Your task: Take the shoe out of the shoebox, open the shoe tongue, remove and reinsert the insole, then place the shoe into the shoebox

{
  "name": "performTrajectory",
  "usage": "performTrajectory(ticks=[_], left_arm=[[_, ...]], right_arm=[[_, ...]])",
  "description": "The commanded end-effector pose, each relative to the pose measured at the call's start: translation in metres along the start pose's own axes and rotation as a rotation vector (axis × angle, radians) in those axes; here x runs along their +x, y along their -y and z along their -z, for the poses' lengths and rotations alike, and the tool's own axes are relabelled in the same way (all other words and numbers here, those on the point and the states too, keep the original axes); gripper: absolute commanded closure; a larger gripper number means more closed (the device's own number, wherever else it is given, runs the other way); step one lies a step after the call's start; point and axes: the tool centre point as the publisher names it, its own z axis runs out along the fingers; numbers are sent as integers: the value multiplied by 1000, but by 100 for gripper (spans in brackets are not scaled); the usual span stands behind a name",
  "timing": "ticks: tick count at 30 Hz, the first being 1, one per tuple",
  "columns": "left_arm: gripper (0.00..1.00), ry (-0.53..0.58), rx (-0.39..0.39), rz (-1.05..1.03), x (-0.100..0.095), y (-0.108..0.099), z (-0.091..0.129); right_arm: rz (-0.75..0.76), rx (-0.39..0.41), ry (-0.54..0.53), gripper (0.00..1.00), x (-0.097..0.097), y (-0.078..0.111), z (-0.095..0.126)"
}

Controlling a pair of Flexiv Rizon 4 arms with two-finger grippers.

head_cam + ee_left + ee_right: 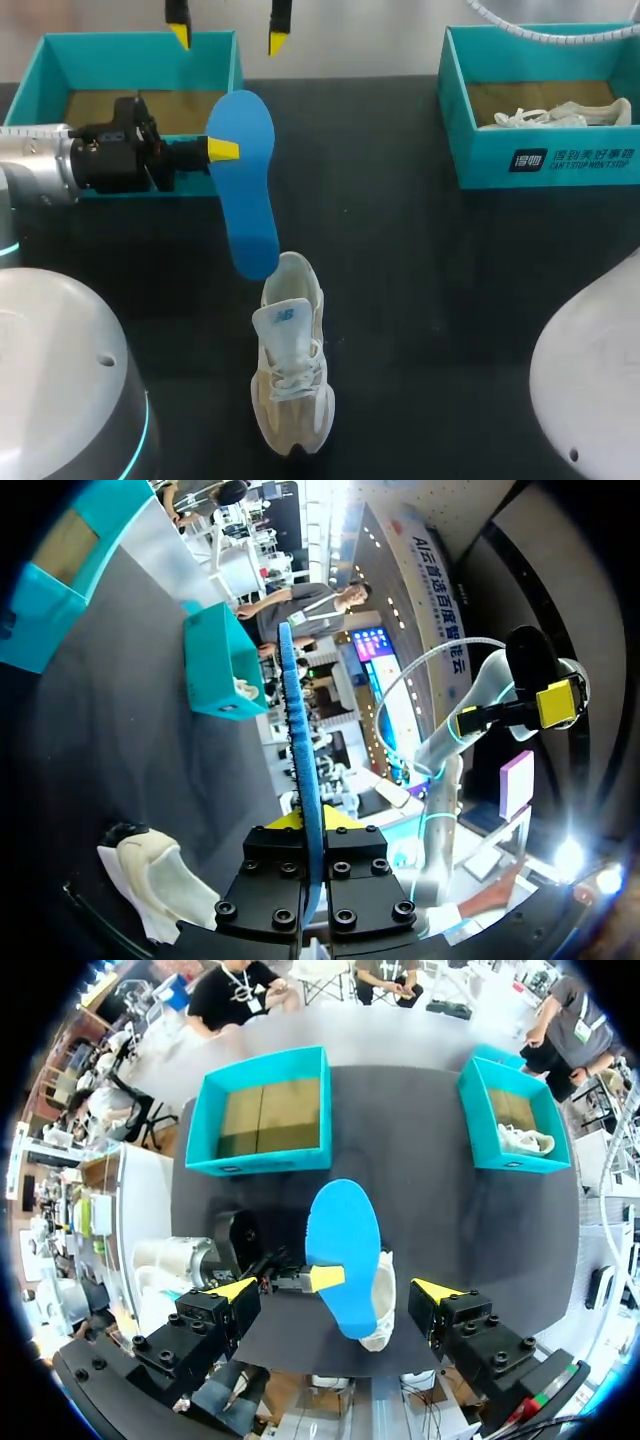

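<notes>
A blue insole (247, 190) hangs in the air above the black table, and my left gripper (222, 150) is shut on its edge near the wider end. Its lower tip sits just over the heel of the beige shoe (291, 372), which lies on the table with its tongue raised. In the left wrist view the insole (298, 740) stands edge-on between the jaws of that gripper (308, 822), with the shoe (150, 880) below. My right gripper (335, 1290) is open and empty, high above the insole (345, 1240) and the shoe (385, 1305); one yellow fingertip shows over the empty shoebox (120, 38), the other to the right of it.
A second teal box (560, 160) at the back right holds another pale shoe (555, 116). The empty teal shoebox stands at the back left, right behind my left arm.
</notes>
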Motion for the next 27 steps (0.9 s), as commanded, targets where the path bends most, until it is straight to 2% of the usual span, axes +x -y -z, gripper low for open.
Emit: performTrajectory(ticks=[1,4,12,16,21,27], left_arm=[[100,3,-3,0,0,0,0],[100,3,-3,0,0,0,0],[100,3,-3,0,0,0,0],[100,3,-3,0,0,0,0],[100,3,-3,0,0,0,0],[100,3,-3,0,0,0,0]], right_arm=[[0,-42,-211,0,-23,12,3],[-16,-43,-370,0,-34,12,4],[-60,-12,-634,0,-52,7,2],[-68,-18,-818,0,-64,7,-2],[-79,-13,-992,0,-78,8,-12],[-49,-13,-1145,0,-95,13,-26]])
